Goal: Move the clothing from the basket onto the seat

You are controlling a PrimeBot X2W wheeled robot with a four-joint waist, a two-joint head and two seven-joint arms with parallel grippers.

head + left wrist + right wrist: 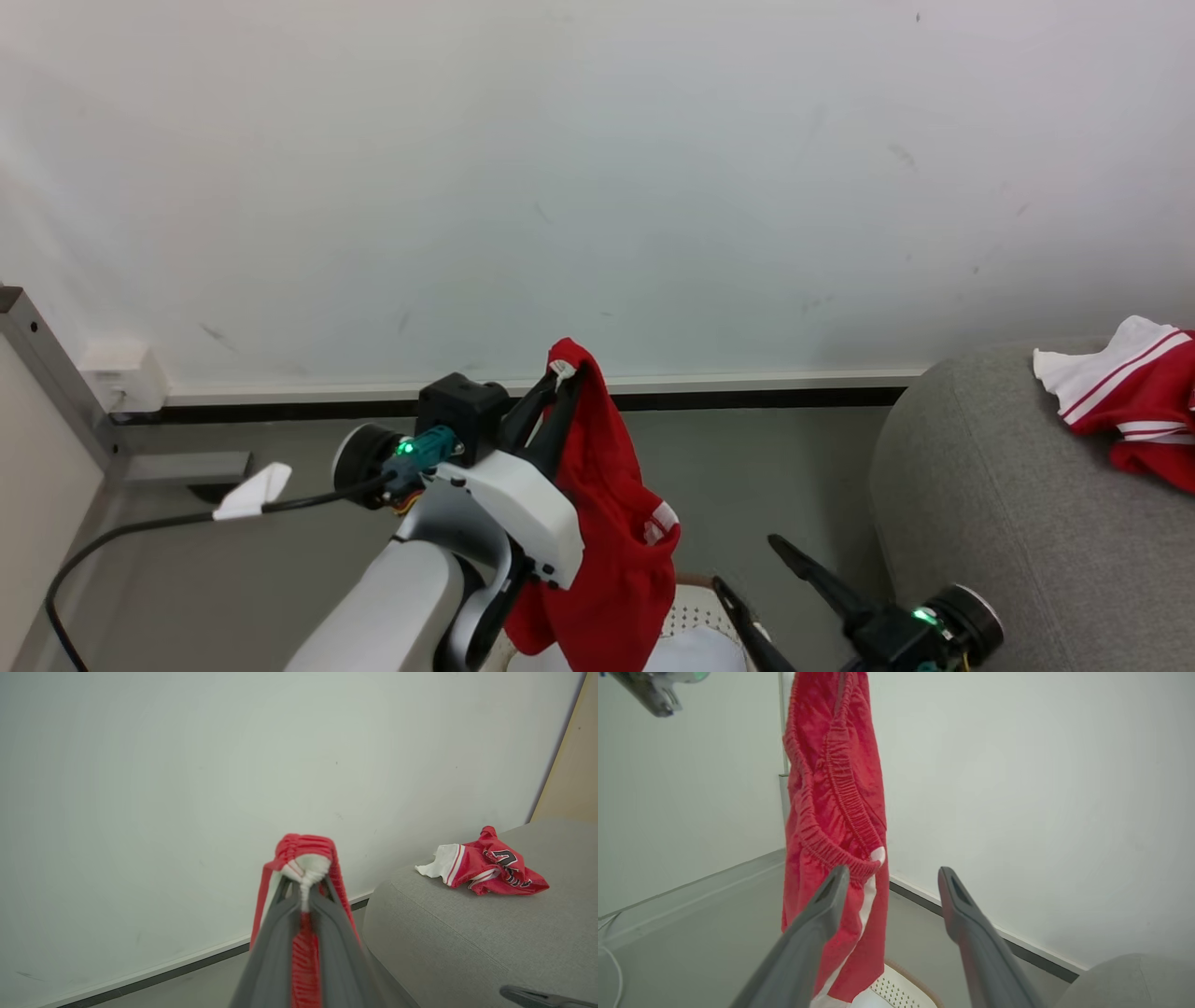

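Observation:
My left gripper [565, 373] is shut on a red garment [611, 523] with white trim, raised high so the clothing hangs down over the basket [695, 611]. Up close, the left gripper [306, 882] pinches bunched red and white fabric [306, 856]. The same garment [836, 826] dangles before my right gripper [892, 879], which is open and holds nothing. In the head view the right gripper [747, 560] sits low, just right of the hanging cloth. Another red and white garment [1134, 397] lies on the grey seat [1008, 523], its number print showing [486, 863].
A white wall with a dark baseboard [747, 399] runs behind. A grey frame post [56, 373] and black cable [140, 532] stand at the left. Grey floor [775, 467] lies between basket and seat. A tan panel [567, 765] rises behind the seat.

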